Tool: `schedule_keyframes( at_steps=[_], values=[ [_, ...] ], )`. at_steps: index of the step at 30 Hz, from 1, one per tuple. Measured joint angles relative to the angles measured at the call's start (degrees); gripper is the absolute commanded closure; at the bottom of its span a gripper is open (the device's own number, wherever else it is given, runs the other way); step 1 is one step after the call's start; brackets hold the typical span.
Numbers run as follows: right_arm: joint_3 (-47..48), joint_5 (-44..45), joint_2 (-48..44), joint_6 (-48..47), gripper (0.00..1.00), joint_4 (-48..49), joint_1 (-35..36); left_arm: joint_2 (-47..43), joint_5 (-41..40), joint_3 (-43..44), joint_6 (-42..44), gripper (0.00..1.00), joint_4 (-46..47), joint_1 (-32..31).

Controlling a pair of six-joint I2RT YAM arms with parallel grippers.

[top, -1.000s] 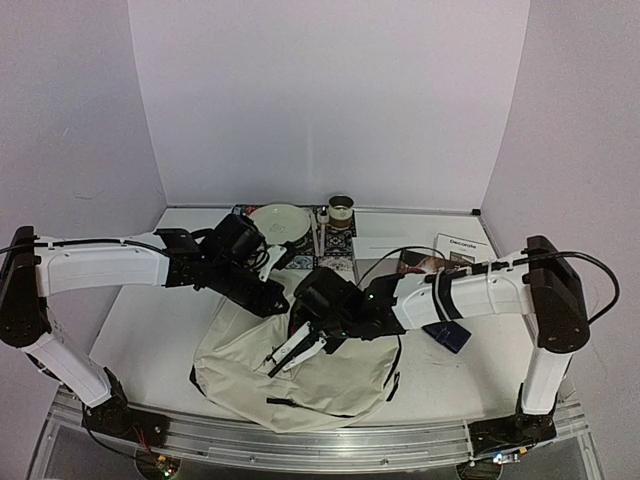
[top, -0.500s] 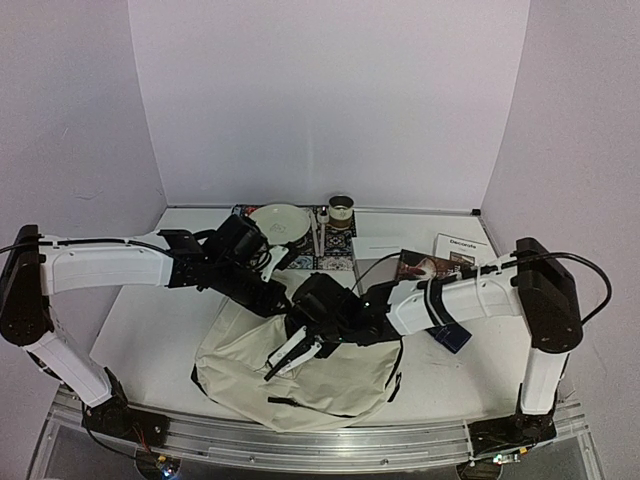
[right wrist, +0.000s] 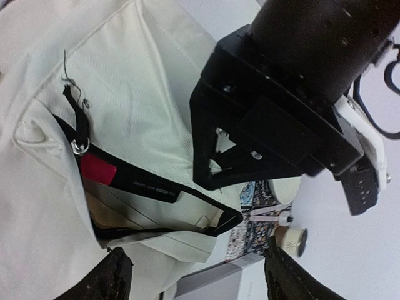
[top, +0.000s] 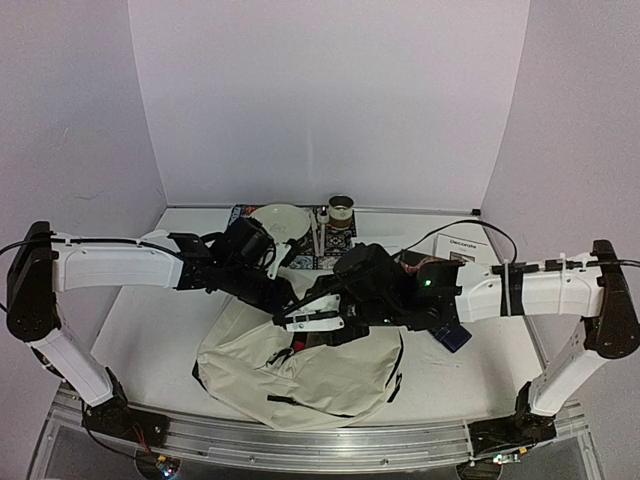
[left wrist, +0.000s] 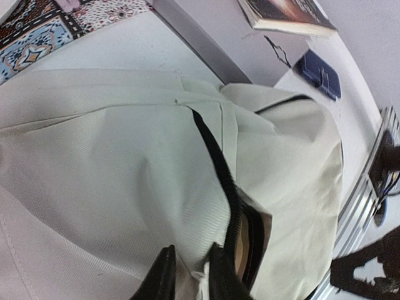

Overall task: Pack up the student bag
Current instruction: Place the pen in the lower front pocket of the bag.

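Note:
The student bag (top: 300, 370), cream fabric with black zips, lies slumped at the table's near middle. My left gripper (top: 280, 293) sits at the bag's upper edge. In the left wrist view its black fingertips (left wrist: 164, 275) pinch a fold of cream fabric (left wrist: 190, 278) beside the unzipped pocket mouth (left wrist: 250, 237). My right gripper (top: 310, 322) hovers just above the same pocket, and in its wrist view it (right wrist: 203, 275) stands wide open and empty. Inside the pocket (right wrist: 144, 212) lies a black item with a red end (right wrist: 97, 169). A zip pull (right wrist: 78, 122) hangs at the opening's corner.
Behind the bag are a patterned mat (top: 335, 245), a white dish (top: 280, 220) and a small round tin (top: 341, 210). To the right lie a book (top: 420, 262), a white booklet (top: 462, 248) and a dark blue wallet (top: 450, 335).
My right gripper has opened wide and lifted back out of the bag's pocket, its arm swinging out to the right. The left gripper has stayed at the bag's edge.

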Motion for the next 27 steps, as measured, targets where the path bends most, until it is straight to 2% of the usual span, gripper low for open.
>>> schedule_keyframes(
  at_steps=[8, 13, 19, 27],
  values=[
    [0.6, -4.9, 1.0, 17.0, 0.35, -3.5, 0.1, -6.1, -5.0, -4.0, -5.6, 0.36, 2.4, 0.0],
    [3.2, -8.1, 4.2, 22.9, 0.49, -4.3, 0.6, -13.5, -7.8, -10.5, -10.4, 0.26, 2.9, 0.0],
    [8.0, -11.7, 10.4, 27.3, 0.64, -5.0, 1.2, -17.8, -10.8, -17.1, -15.4, 0.24, 0.8, 0.0],
    [13.9, -16.7, 17.5, 29.4, 0.67, -7.1, 1.6, -17.9, -13.4, -20.9, -18.4, 0.27, -1.6, 0.0]
  ],
)
